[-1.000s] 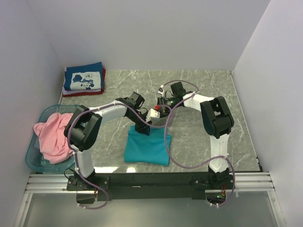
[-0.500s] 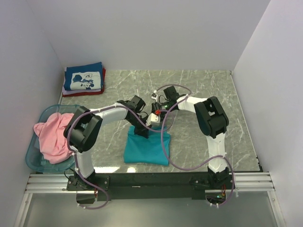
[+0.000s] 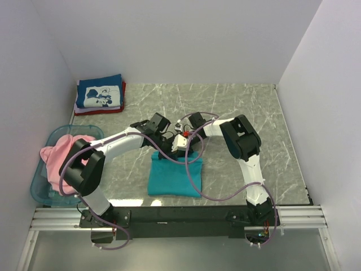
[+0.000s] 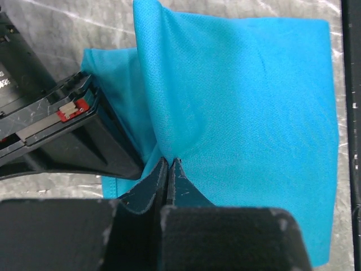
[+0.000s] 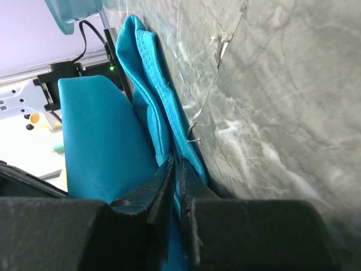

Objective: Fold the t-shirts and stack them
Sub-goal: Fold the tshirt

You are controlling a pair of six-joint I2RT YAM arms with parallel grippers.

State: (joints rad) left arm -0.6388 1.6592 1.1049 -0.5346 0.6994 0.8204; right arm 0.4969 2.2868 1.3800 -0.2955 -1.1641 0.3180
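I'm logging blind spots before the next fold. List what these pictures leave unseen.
- Top view: far edge of the teal t-shirt, covered by the left gripper, right gripper and cables.
- Top view: layers beneath the navy t-shirt; only a red and a lavender edge show.
- Top view: anything under the pink t-shirt in the basket.
- Wrist views: how many teal layers the fingers pinch.

1. A table top [image 3: 248,107] with a grey-green marble pattern lies under soft, even light.
2. A plain white back wall [image 3: 180,39], left wall [image 3: 22,68] and right wall [image 3: 330,84] enclose it on three sides.
3. A black bar [image 3: 180,215] and silver metal rails [image 3: 56,218] run along the near edge.
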